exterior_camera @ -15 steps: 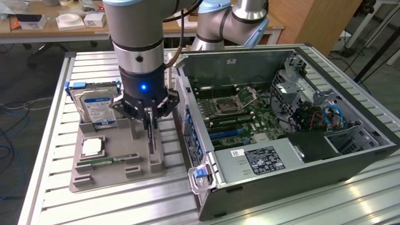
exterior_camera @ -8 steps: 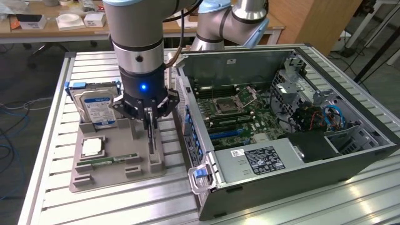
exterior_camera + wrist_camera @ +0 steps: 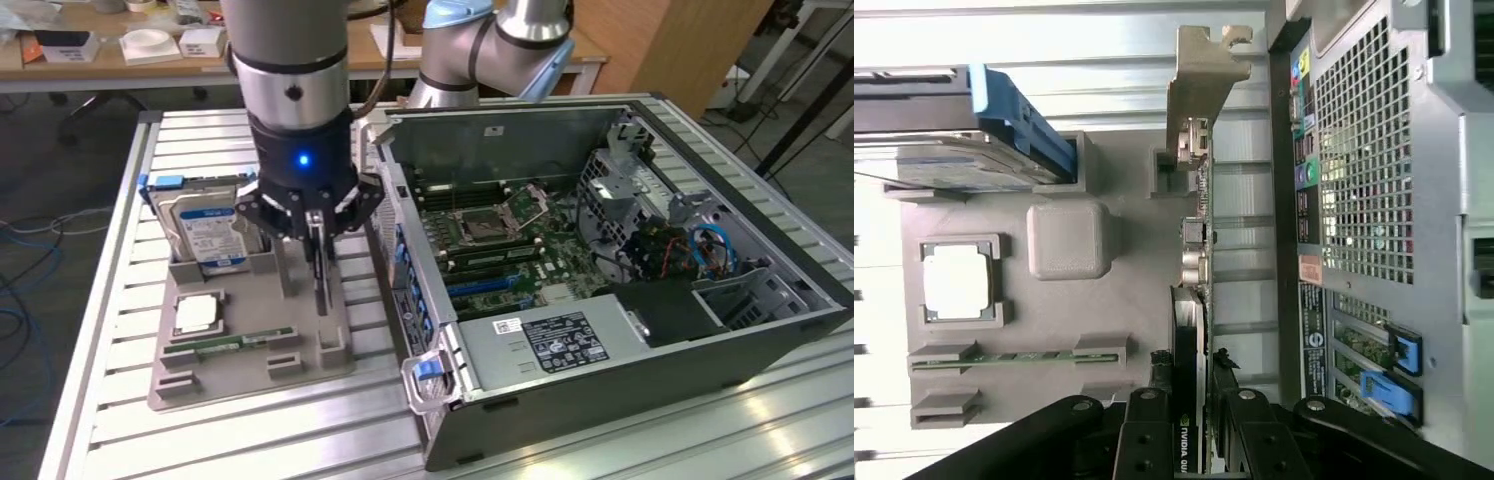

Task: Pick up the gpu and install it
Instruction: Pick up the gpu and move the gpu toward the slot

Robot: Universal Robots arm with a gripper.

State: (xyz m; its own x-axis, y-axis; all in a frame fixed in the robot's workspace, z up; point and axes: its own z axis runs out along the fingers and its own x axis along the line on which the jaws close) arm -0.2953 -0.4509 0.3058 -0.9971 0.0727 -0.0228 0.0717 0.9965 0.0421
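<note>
The gpu (image 3: pixel 320 275) stands on edge at the grey holder tray (image 3: pixel 240 380), on the side nearest the computer case. In the wrist view the gpu (image 3: pixel 1199 200) is a thin green card seen edge-on, with its silver bracket at the far end. My gripper (image 3: pixel 315 215) hangs straight down over the card. The same gripper (image 3: pixel 1192 430) has a black finger pressed on each face of the card's near end, so it is shut on it. Whether the card has left its slot I cannot tell.
The tray also holds a silver hard drive (image 3: pixel 207 225) with a blue label, a square processor (image 3: pixel 198 312) and a slim memory stick (image 3: pixel 227 343). The open computer case (image 3: pixel 747 300) lies to the exterior view's right, with its motherboard (image 3: pixel 507 240) exposed. Its wall (image 3: pixel 1374 150) runs close beside the card.
</note>
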